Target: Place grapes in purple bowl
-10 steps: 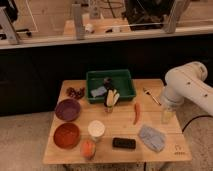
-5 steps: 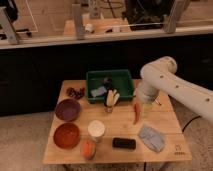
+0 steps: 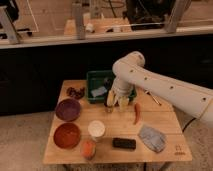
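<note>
The grapes (image 3: 76, 92), a small dark red-purple bunch, lie at the far left of the wooden table (image 3: 165, 125). The purple bowl (image 3: 68, 109) sits just in front of them, empty. My white arm reaches in from the right, and the gripper (image 3: 116, 102) hangs over the table's middle by the front edge of the green bin, well right of the grapes and the bowl. It holds nothing that I can see.
A green bin (image 3: 100, 80) stands at the back centre. An orange-red bowl (image 3: 66, 135), a white cup (image 3: 96, 129), an orange object (image 3: 88, 148), a black block (image 3: 123, 143), a grey cloth (image 3: 152, 137) and a chili pepper (image 3: 137, 113) lie around.
My arm has swung left across the table, from its right edge to the middle by the green bin. The grapes and the bowls have not moved.
</note>
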You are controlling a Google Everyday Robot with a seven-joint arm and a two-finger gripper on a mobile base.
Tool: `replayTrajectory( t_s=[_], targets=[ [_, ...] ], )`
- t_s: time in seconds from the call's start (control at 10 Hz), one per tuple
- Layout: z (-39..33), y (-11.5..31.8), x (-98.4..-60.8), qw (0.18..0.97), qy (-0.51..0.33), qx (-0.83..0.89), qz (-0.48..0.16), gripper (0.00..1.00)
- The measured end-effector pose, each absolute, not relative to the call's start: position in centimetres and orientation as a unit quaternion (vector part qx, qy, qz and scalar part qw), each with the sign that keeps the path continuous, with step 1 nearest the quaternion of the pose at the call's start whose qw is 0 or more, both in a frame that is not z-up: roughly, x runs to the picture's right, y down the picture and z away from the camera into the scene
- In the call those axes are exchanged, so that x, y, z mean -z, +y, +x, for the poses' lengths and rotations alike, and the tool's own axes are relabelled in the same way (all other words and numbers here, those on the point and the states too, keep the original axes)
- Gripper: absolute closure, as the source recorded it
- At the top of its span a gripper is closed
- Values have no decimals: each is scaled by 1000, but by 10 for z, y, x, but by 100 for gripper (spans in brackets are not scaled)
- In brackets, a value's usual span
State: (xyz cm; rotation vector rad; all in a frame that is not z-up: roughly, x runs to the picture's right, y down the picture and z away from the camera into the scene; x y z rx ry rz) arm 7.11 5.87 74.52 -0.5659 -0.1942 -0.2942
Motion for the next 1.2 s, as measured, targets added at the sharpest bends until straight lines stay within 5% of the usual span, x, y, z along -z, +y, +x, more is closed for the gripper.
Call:
replayTrajectory(
  t_s=[0.7, 1.2],
  targets=[
    [68, 57, -749, 946, -103, 138, -274, 20],
    [0, 23, -804, 946, -147, 133, -256, 20]
  ],
)
